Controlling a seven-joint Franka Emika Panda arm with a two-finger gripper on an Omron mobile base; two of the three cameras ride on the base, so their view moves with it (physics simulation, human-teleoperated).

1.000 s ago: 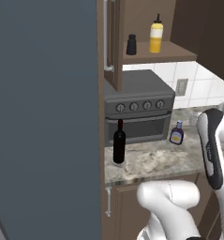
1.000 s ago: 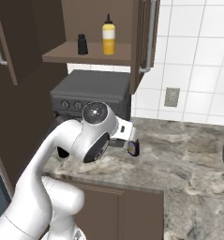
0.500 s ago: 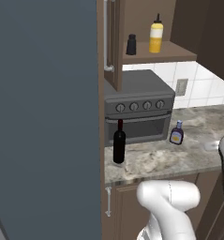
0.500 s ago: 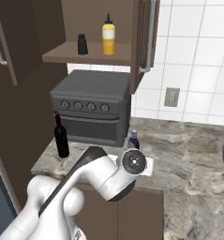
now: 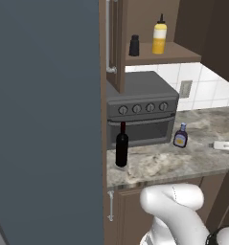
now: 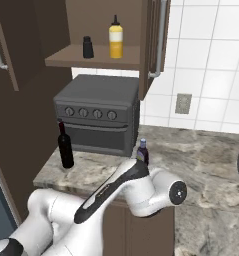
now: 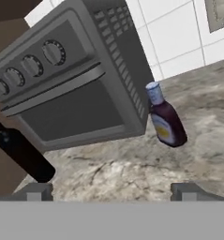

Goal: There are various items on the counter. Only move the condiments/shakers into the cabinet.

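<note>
The black shaker (image 5: 134, 45) (image 6: 88, 47) and the yellow squeeze bottle (image 5: 159, 36) (image 6: 115, 37) stand side by side on the shelf (image 5: 166, 52) (image 6: 91, 56) of the open wall cabinet. On the granite counter (image 5: 183, 162) (image 6: 206, 155), the blue-purple bottle (image 5: 180, 135) (image 6: 142, 151) (image 7: 166, 117) stands upright at the oven's right front corner. The wine bottle (image 5: 121, 146) (image 6: 65, 147) (image 7: 22, 152) stands at the oven's left. My gripper (image 7: 111, 192) is open and empty, low over the counter, a short way in front of the blue-purple bottle.
A dark grey toaster oven (image 5: 140, 110) (image 6: 98, 115) (image 7: 71, 89) sits on the counter under the shelf. The cabinet door with its silver bar handle (image 5: 108, 36) (image 6: 161, 37) hangs open. A tiled wall with an outlet (image 6: 183, 103) is behind.
My arm has swung down and to the right, out from in front of the oven. The wine bottle and the blue-purple bottle now show in the right base view.
</note>
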